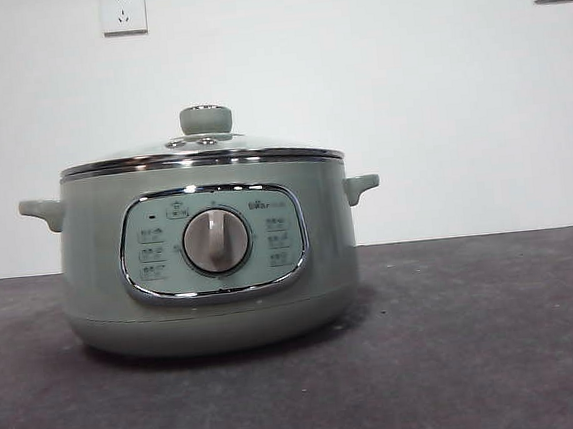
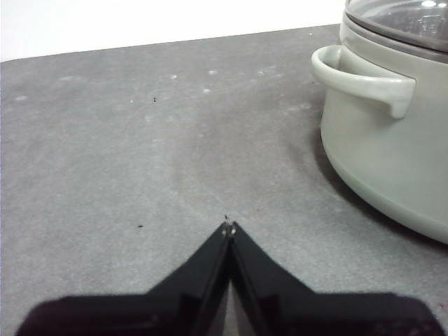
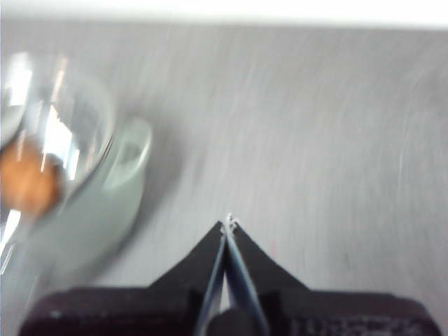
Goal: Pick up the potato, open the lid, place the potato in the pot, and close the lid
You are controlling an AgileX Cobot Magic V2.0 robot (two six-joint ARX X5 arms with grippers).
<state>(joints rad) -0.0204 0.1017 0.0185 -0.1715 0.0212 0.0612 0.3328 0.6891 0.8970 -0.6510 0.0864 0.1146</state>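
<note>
The lid (image 1: 201, 152) sat seated on the rim of the pot (image 1: 209, 271) with the potato (image 3: 26, 180) showing as an orange-brown blur through the glass, which suggested the task was at or near its end; accordingly the left gripper (image 2: 229, 227) and the right gripper (image 3: 228, 222) both had their jaws pressed together on nothing, each over bare table (image 1: 500, 356) beside the pot. The right wrist view was motion-blurred, the front view hid the potato, and neither arm appeared in it.
</note>
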